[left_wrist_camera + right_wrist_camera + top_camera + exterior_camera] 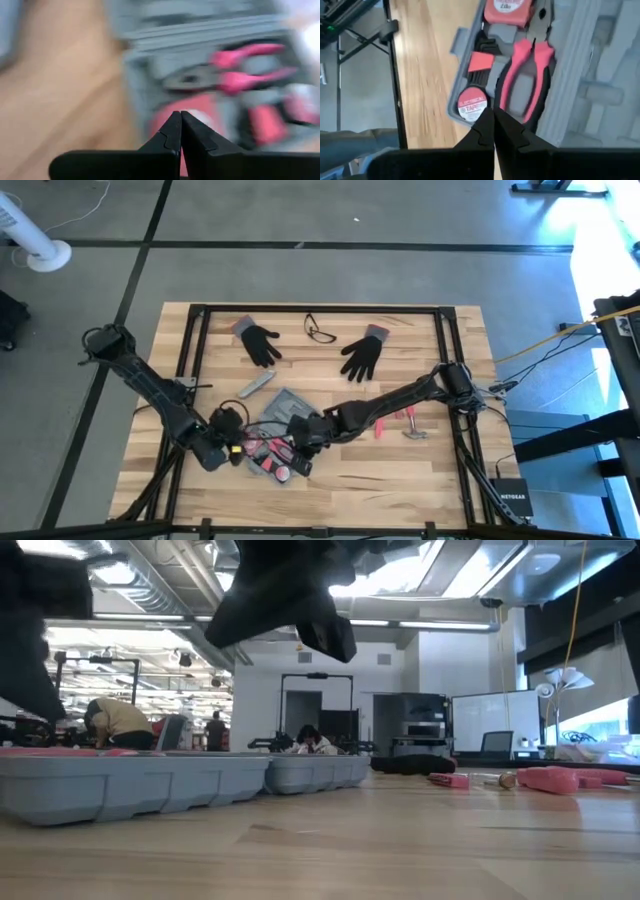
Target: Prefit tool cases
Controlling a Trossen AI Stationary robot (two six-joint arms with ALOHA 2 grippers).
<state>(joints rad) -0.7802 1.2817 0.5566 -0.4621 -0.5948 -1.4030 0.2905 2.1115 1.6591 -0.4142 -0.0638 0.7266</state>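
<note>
Right wrist view shows the tool case lying open at mid-table, partly filled: pink-handled pliers, a tape measure and a tape roll marked "ELECTRICAL TAPE" are seated. Pink tools lie loose beside it (work remains, I judge). The left gripper and right gripper hover over it, jaws pressed together, empty.

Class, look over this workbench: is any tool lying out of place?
Yes. A pink-handled hammer and a pink tool lie loose on the table, beside the open tool case rather than in its recesses.
</note>
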